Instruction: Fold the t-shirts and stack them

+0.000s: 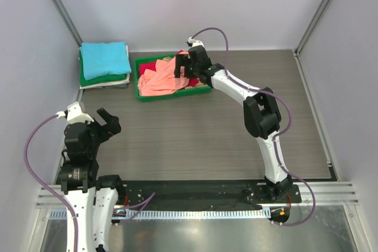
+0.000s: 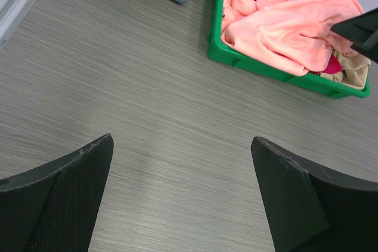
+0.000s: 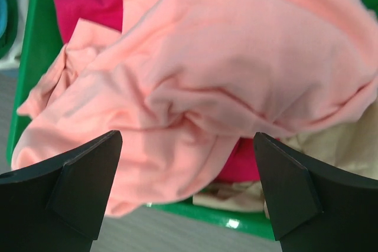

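Observation:
A crumpled salmon-orange t-shirt (image 1: pixel 158 81) lies on top in the green tray (image 1: pixel 142 94), over a red shirt (image 1: pixel 152 65) and a beige one (image 3: pixel 331 143). It also shows in the left wrist view (image 2: pixel 283 28) and fills the right wrist view (image 3: pixel 236 75). A folded stack with a turquoise shirt (image 1: pixel 105 58) on top, then green and white ones, sits at the back left. My right gripper (image 1: pixel 180 68) is open, just above the salmon shirt at the tray's right part. My left gripper (image 1: pixel 108 123) is open and empty over bare table at the near left.
The grey wood-grain table (image 1: pixel 195 140) lies between the tray and the arm bases. White walls close the sides and back. A metal rail (image 1: pixel 195 196) runs along the near edge.

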